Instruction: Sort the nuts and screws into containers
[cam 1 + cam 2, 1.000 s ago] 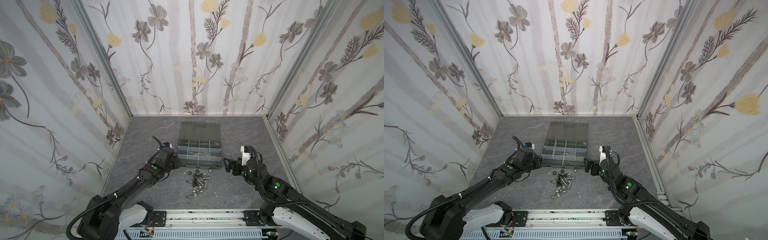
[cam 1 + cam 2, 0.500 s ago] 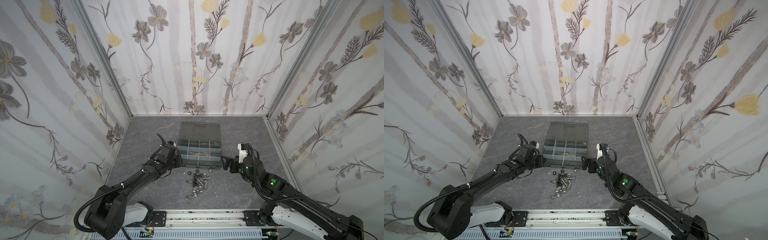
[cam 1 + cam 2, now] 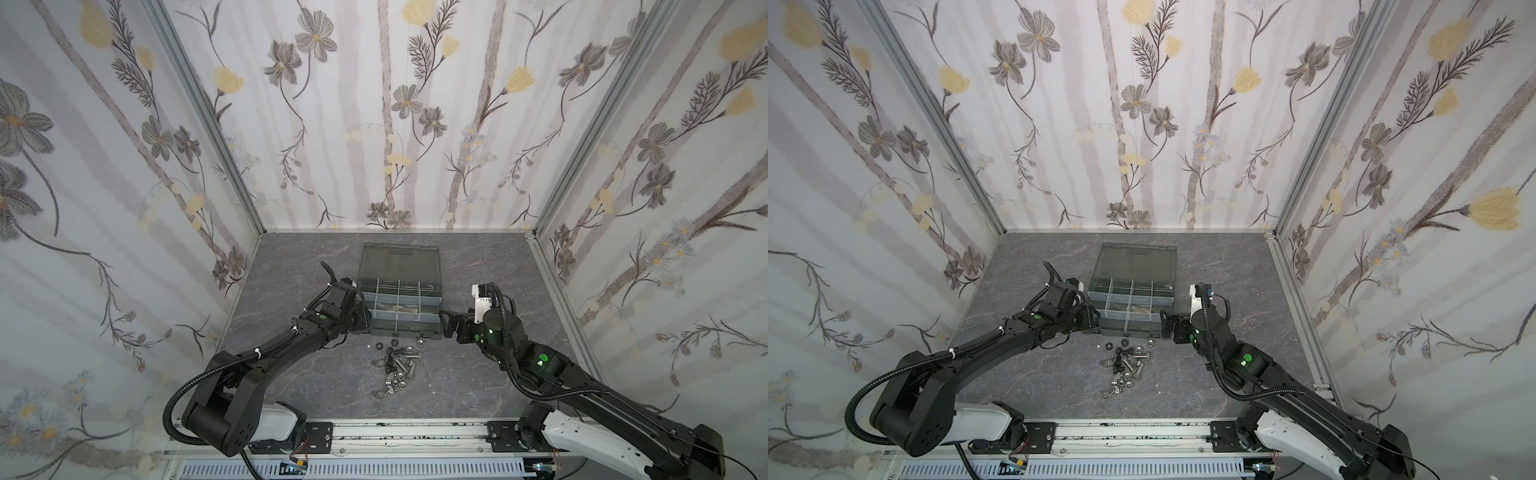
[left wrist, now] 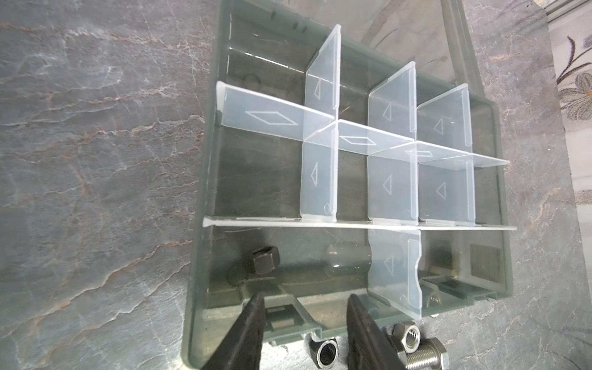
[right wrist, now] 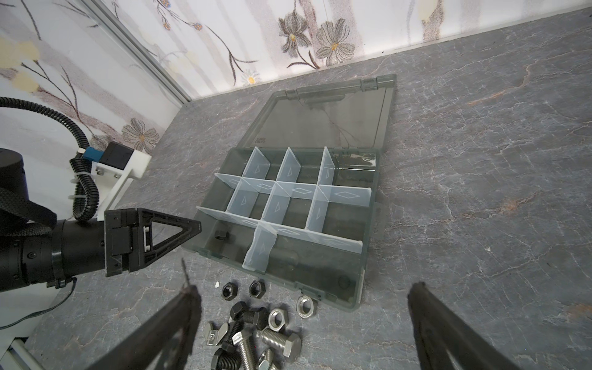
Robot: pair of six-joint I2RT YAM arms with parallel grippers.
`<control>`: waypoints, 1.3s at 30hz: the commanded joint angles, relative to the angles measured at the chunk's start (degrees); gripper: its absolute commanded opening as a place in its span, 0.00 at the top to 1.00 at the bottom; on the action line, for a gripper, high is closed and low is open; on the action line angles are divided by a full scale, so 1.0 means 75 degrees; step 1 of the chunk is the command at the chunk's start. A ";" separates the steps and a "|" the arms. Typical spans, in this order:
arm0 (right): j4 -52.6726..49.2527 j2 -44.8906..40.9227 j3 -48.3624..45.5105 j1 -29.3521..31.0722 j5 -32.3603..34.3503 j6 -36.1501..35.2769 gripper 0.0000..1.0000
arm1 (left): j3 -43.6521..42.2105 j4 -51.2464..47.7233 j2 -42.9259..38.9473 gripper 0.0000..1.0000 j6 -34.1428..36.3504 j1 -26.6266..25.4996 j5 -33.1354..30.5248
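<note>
Flowered wallpaper closes in a grey marbled tabletop (image 3: 291, 374), where a dark grey plastic organiser case (image 3: 399, 331) lies with its smoky clear lid (image 3: 399, 262) folded flat behind it. Pale translucent dividers (image 4: 320, 179) split the case into small rectangular compartments (image 4: 256, 179). A small black hexagonal piece (image 4: 264, 259) lies in the front corner compartment on the left arm's side; whether it is a nut or a screw head cannot be told. The left gripper (image 4: 306, 299) sits at that corner of the case, its jaws parted with nothing between them. Just in front of the case, short silver and black metal screws (image 5: 282, 342) and hexagonal ring-shaped nuts (image 5: 277, 315) lie in a loose pile on the tabletop. Two black ones (image 5: 229, 290) and a silver one (image 5: 306, 306) lie nearest the front wall. The right gripper (image 5: 304, 286) hovers near the case's other front corner, to the side of the pile, spread wide and empty.
</note>
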 commanded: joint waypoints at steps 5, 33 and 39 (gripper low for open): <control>0.0443 -0.0141 -0.0313 -0.0001 0.0176 0.0195 0.00 | -0.0452 0.0101 -0.0489 0.50 -0.0121 0.0002 0.0097; 0.0751 -0.0429 -0.1087 0.0010 0.0363 0.0118 0.00 | -0.0537 -0.0616 0.0423 0.46 -0.0670 -0.1926 -0.1013; 0.0893 -0.0462 -0.1212 0.0010 0.0221 0.0045 0.00 | -0.0045 -0.1031 0.1041 0.46 -0.0824 -0.2271 -0.1532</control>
